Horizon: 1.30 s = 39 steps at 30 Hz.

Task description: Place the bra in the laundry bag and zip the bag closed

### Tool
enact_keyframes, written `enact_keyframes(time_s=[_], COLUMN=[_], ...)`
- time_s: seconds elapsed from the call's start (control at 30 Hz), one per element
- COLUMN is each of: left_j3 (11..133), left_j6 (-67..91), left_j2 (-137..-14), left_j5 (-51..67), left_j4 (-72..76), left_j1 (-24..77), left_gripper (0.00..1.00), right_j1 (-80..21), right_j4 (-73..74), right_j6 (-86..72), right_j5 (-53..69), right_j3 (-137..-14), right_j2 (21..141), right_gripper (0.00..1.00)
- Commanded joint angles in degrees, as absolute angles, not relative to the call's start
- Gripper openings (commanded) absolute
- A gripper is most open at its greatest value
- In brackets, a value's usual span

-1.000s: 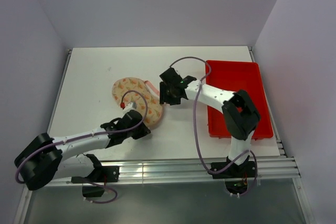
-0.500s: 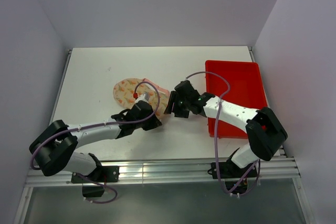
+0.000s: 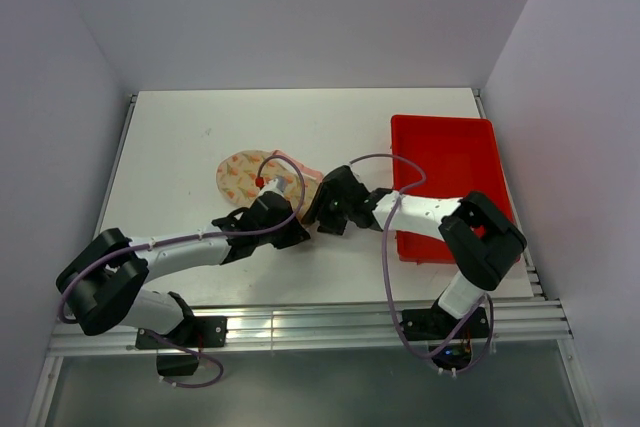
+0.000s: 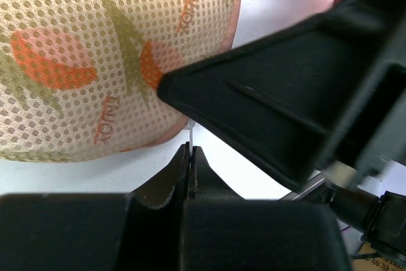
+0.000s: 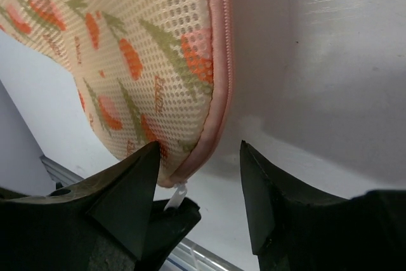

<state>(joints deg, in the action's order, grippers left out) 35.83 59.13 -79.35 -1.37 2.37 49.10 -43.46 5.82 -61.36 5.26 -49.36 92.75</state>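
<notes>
Pale pink mesh fabric with a small orange print covers the peanut-shaped laundry bag [image 3: 250,172], which lies folded closed on the white counter [image 3: 170,137], just ahead of the left hand [image 3: 285,225]. That hand's fingers are pressed together on the thin white zipper pull [image 4: 189,132] at the bag's near edge. The right hand [image 3: 325,212] stands wide, holding nothing. The bag's rounded end with its pink zipper rim [image 5: 222,61] lies just ahead of the gap between its fingers. A red plastic tray [image 3: 450,147] sits to the right of the right hand.

Prob. lab test cell: plain walls [image 3: 300,17], alu rail [image 3: 330,325].
</notes>
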Motion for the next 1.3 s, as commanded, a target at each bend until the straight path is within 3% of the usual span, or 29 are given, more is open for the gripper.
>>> enact_keyframes(time_s=[0.0,0.23,0.3,0.7,1.27], left_j3=[36.65,33.58,31.65,21.72,18.11], left_j6=[57.74,59.24,60.20,65.39,67.32], left_j2=[-78.66,-76.38,-75.15,-68.74,-59.32], left_j5=[-0.44,-0.44,-0.44,0.35,-4.92], left_j4=[4.57,3.78,3.78,2.29,-10.19], left_j1=[49.31,49.31,49.13,45.97,36.48], left_gripper=[0.00,0.00,0.00,0.00,0.00], right_j1=[-44.03,-43.95,-44.03,-43.60,-42.01], right_j4=[0.71,1.58,2.02,3.25,6.94], right_j6=[-64.77,-64.69,-64.51,-63.02,-57.66], right_j5=[4.49,2.11,1.76,0.97,-1.84], right_j3=[-48.26,-49.39,-49.74,-50.98,-51.59], right_j2=[93.87,94.83,94.92,95.54,93.78], right_gripper=[0.60,0.18,0.13,0.07,0.06])
